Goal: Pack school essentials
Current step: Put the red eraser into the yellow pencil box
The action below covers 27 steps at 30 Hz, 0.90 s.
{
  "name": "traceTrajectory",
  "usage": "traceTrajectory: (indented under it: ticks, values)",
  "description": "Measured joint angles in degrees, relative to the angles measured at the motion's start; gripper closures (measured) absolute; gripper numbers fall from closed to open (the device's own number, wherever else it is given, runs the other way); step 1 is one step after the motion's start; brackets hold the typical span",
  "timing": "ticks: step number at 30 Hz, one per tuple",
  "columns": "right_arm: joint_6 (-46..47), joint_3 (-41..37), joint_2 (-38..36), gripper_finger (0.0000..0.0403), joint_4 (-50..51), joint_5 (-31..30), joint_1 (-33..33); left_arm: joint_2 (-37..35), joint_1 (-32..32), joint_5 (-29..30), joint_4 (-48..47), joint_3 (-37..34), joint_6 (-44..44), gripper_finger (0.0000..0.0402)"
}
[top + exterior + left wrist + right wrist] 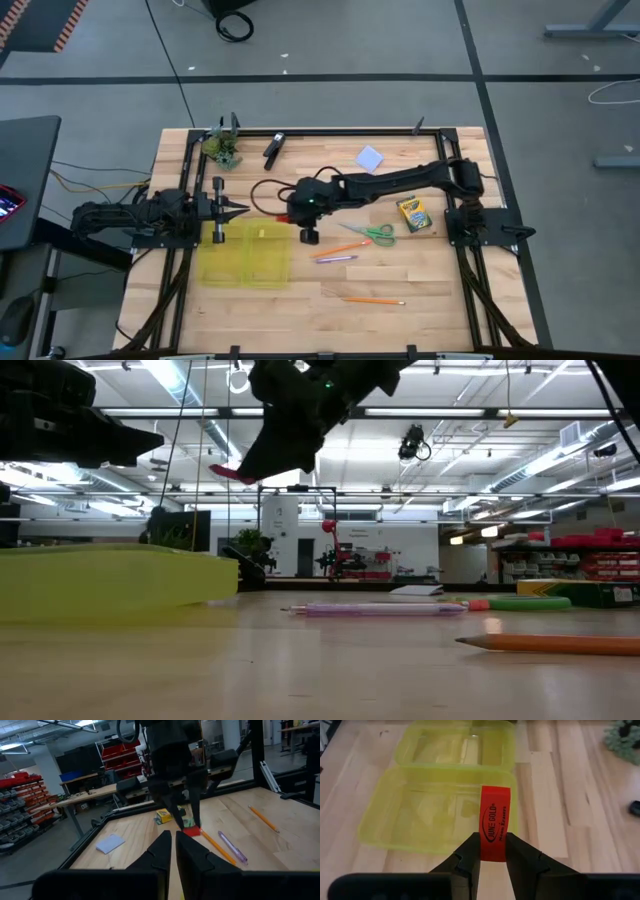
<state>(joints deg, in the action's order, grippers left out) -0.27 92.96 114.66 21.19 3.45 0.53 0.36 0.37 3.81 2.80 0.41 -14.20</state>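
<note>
Red eraser [493, 822] clamped between the right gripper [492, 851] fingers, carried above the table just beside the yellow case [440, 807], so packing is mid-transfer: next, centre over a compartment and release; left gripper [170, 851], fingers together, waits beside the case.

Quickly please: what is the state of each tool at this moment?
Left tool: closed, holding nothing.
Right tool: closed on the red eraser, above the yellow case.
</note>
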Motion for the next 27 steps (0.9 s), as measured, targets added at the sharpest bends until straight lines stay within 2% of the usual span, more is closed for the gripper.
traceTrajectory:
  ticks: [14, 20, 27]
  values:
    - [-2.8, 11.6, 10.7, 0.0312, -0.6, 5.0, 0.0, 0.0, 0.0, 0.0, -0.1, 0.0, 0.0, 0.0372]
    - [-2.8, 12.0, 13.2, 0.0312, -3.8, 7.4, 0.0, 0.0, 0.0, 0.0, -0.1, 0.0, 0.0, 0.0372]
    - [-2.7, 12.0, 14.1, 0.0312, -4.0, 7.4, 0.4, 0.0, 0.0, 0.0, 0.0, 0.0, 0.0, 0.0363]
